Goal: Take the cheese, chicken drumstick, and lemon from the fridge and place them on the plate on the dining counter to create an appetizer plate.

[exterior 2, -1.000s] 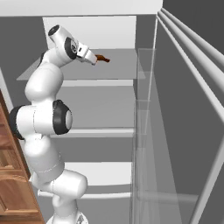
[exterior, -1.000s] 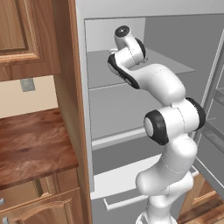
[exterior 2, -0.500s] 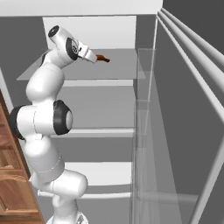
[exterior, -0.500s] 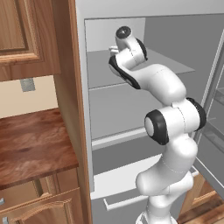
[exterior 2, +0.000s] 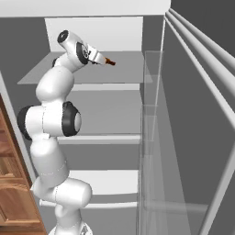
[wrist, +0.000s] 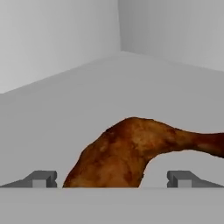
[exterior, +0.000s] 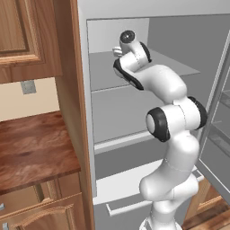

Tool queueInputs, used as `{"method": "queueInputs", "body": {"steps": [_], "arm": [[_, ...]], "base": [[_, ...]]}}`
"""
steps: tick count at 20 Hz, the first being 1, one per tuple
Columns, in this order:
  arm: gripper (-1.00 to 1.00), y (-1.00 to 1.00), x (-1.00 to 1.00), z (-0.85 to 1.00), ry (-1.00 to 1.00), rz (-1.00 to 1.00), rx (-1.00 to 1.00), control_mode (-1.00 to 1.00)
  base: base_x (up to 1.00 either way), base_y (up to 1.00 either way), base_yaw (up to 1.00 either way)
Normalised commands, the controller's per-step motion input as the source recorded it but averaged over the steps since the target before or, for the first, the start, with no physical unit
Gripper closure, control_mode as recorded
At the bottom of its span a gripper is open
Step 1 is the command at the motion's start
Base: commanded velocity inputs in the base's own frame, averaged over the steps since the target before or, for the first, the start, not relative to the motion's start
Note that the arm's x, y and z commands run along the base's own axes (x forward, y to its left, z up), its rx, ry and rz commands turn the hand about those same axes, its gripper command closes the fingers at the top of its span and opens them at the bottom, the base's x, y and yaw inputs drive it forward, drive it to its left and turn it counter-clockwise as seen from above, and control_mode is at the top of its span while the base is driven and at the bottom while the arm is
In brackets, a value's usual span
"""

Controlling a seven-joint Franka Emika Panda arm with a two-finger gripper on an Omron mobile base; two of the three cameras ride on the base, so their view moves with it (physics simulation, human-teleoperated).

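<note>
The chicken drumstick lies on the upper shelf of the fridge, dark reddish-brown, with its thick end toward me and its thin end pointing right in the hand view. My gripper is open, with one fingertip on each side of the thick end and not touching it. From the right base view the drumstick pokes out just beyond the gripper. The cheese, lemon, plate and dining counter are out of view.
The open fridge door with its clear shelf guards stands close on the right. Lower grey shelves sit beneath the arm. A wood counter with drawers and a wall cupboard flank the fridge on the left.
The hand has edged slightly deeper over the upper shelf toward the drumstick. The jaws stayed wide open and the drumstick has not moved.
</note>
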Motion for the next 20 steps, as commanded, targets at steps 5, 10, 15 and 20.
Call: {"method": "queueInputs", "body": {"steps": [5,10,15,20], "arm": [[-1.00,-0.10,0.41,0.00,0.00,-0.03,0.01,-1.00],[-1.00,-0.18,0.13,-0.03,0.04,-0.05,0.00,-1.00],[1.00,-0.21,0.00,-0.22,0.09,-0.09,0.00,-1.00],[1.00,-0.11,0.00,-0.27,0.06,-0.08,0.01,-1.00]], "base": [[0.00,0.00,0.00],[0.00,0.00,0.00],[0.00,0.00,0.00],[0.00,0.00,0.00]]}}
